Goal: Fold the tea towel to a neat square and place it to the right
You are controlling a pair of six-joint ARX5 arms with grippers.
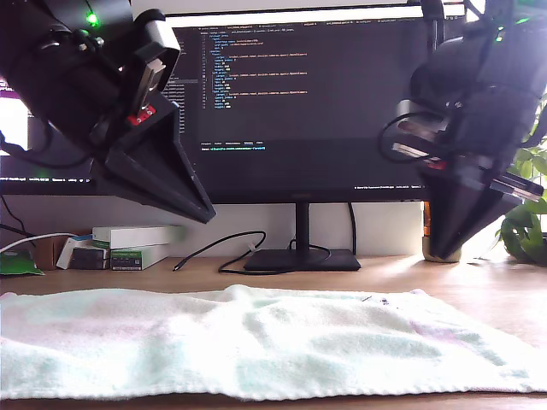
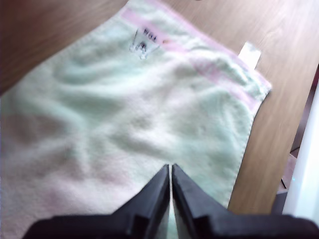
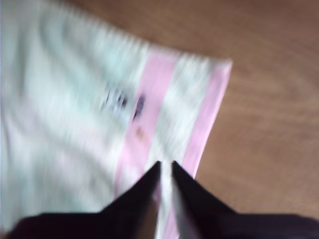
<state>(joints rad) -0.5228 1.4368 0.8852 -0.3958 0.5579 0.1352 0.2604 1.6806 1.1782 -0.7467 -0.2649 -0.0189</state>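
The tea towel (image 1: 256, 342) lies spread flat across the wooden table (image 1: 487, 286), pale mint with faint pink at the exterior view's right end. Two dark arms hang above it, one with its tip (image 1: 205, 213) at the exterior view's left and one with its tip (image 1: 444, 252) at the right. The wrist views do not show which arm is which. My first gripper (image 2: 170, 169) is shut and empty above the towel (image 2: 124, 114), near a pink-banded end with a white tag (image 2: 249, 54). My second gripper (image 3: 166, 167) is shut and empty over a pink-striped corner of the towel (image 3: 75, 109); that view is blurred.
A monitor (image 1: 299, 94) on a black stand (image 1: 301, 259) fills the back, with a black cable (image 1: 214, 252) beside it. White and green boxes (image 1: 137, 243) sit at the exterior view's back left. A plant (image 1: 526, 213) stands at the right edge.
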